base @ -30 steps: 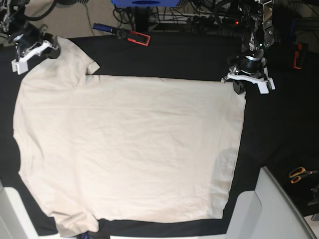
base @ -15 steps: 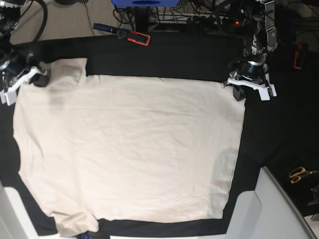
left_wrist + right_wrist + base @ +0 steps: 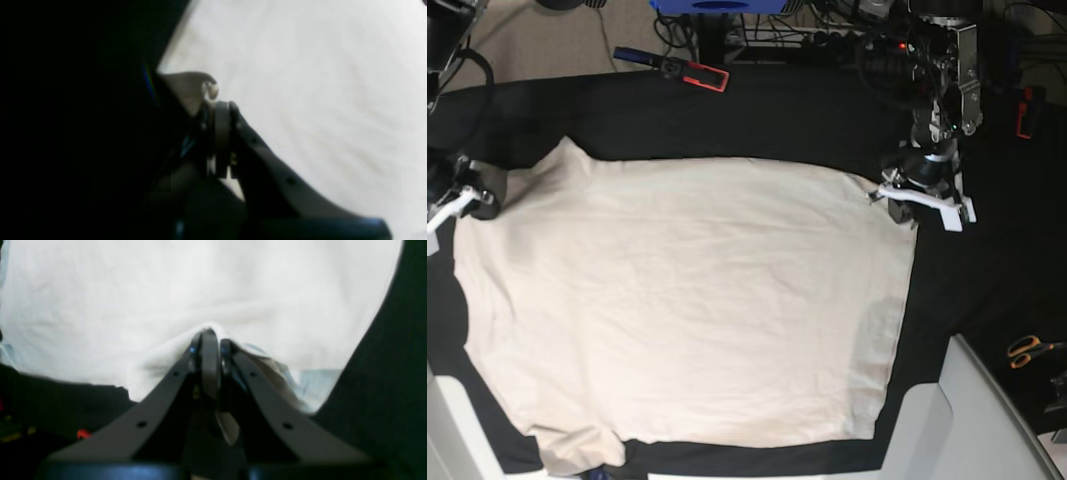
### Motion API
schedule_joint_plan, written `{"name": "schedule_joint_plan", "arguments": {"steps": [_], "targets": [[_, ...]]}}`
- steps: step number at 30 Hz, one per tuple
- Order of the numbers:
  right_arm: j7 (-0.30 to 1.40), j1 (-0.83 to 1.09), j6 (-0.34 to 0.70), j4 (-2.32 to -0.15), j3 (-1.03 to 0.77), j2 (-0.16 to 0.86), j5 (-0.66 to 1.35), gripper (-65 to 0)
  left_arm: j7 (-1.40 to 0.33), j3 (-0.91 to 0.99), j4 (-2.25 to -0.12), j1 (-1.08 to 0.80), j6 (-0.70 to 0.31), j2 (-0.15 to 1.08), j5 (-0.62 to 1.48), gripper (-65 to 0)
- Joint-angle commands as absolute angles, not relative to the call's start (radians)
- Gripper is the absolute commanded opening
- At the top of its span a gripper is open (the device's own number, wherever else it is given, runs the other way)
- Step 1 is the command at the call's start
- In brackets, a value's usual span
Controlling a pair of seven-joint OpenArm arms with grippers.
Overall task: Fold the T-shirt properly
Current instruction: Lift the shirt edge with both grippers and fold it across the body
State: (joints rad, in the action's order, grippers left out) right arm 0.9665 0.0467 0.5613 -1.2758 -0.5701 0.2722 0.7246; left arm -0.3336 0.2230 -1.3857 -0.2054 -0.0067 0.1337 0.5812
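The cream T-shirt point(image 3: 687, 310) lies spread wide over the black table cloth point(image 3: 777, 110). At the right of the base view, my left gripper point(image 3: 905, 196) is shut on the shirt's far right corner. The left wrist view shows the fingertips of that gripper point(image 3: 217, 103) pinching a small tuft of cloth at the edge of the T-shirt point(image 3: 317, 83). My right gripper point(image 3: 467, 200) is at the far left edge of the base view, shut on the sleeve end. In the right wrist view that gripper point(image 3: 210, 336) pinches a raised ridge of the T-shirt point(image 3: 200, 283).
A red and black clamp point(image 3: 689, 70) lies on the far side of the table. Orange-handled scissors point(image 3: 1027, 350) lie at the right edge. A pale grey panel point(image 3: 967, 420) fills the near right corner. Cables and equipment crowd the back.
Both grippers have moved toward the near side, still pinching the shirt. The right one has dragged the far left sleeve in and down, so the sleeve's outline has flattened into the far edge.
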Motion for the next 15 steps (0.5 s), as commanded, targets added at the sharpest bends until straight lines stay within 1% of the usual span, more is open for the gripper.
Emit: {"name": "schedule_joint_plan", "arguments": {"steps": [1,6,8,12,15], "targets": [[0.952,0.022,0.568,-1.285,-0.573,0.300,0.743,-64.5,-0.320,0.226,-1.414,-0.189,-0.010,0.143,0.587,-65.0],[0.951,-0.041,0.568,-1.225,-0.562,0.318,0.742,-64.5,-0.381,0.225,-1.423,-0.143,-0.008,0.143,0.587,-65.0],[0.944,-0.059,0.568,-1.210,-0.526,0.351,0.742,-64.5,-0.394,0.225,-1.422,-0.134,-0.008,0.142,0.585,-65.0],[0.917,-0.105,0.568,-1.173,-0.470,0.372,0.742,-64.5,-0.394,0.222,-1.419,-0.114,-0.008,0.142,0.584,-65.0],[0.886,-0.143,0.568,-1.138,-0.427,0.387,0.742,-64.5,-0.394,0.213,-1.412,-0.108,0.018,0.142,0.584,-65.0]]}}
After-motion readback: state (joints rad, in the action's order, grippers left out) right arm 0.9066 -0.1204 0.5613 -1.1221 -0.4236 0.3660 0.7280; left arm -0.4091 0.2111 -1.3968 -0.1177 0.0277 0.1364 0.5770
